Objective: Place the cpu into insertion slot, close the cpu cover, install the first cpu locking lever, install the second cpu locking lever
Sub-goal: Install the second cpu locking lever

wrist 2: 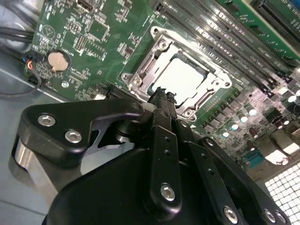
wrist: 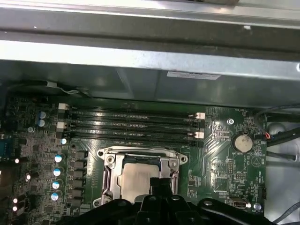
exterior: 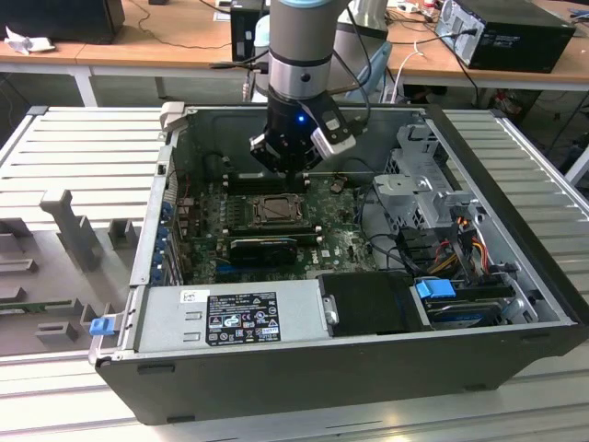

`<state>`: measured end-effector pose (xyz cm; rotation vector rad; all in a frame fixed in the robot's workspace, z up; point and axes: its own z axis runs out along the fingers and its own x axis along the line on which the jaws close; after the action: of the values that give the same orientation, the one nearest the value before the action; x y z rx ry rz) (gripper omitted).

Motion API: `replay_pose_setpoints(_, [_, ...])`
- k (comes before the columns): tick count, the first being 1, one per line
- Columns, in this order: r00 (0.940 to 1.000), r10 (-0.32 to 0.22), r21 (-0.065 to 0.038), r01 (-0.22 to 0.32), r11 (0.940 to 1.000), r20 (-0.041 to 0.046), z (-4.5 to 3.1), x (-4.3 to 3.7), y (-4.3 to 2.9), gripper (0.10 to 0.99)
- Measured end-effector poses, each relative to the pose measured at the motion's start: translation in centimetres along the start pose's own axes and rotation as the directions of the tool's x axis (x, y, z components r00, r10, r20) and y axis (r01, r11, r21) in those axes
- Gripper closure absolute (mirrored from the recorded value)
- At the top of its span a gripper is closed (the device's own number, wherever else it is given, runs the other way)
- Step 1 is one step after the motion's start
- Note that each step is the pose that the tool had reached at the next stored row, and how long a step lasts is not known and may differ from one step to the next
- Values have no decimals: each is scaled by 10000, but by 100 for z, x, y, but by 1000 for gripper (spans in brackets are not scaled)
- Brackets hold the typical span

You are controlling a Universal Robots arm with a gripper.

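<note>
So the black gripper [exterior: 287, 158] on the grey Universal Robots arm [exterior: 299, 55] is hanging inside the open black tower PC case [exterior: 515, 276], right over the far part of the green motherboard [exterior: 345, 241]. Its fingertips look pinched together with nothing between them. In both wrist views the tips sit just above the near edge of the socket.

The cpu, a small flat square chip with a pale beige-silver face [wrist 2: 180, 77], is already lying flat in the insertion slot, the square black socket with a metal rim [exterior: 275, 212]. The cpu cover, a thin silvery-grey metal frame with a square window [wrist: 108, 174], is folded down around the chip, so the chip's face shows through the window. Can't tell from these shots whether either locking lever is latched.

On the board, the long narrow black memory slots [wrist: 133, 124] run along the socket's far side, towards the case's back wall. A round silver coin battery [wrist: 242, 142] sits off to one side of the socket, well apart from it. In the exterior view a grey power supply box [exterior: 230, 313] fills the case's near edge.
</note>
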<state>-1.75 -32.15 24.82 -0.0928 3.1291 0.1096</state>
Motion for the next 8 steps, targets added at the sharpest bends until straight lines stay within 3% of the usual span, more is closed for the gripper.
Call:
replay_pose_setpoints(6, [10000, 0, -5, 0, 10000, 1, -8, 14, -229, 980])
replay_pose_setpoints(8, [10000, 2, -149, -2, 9999, -1, -8, 20, -335, 980])
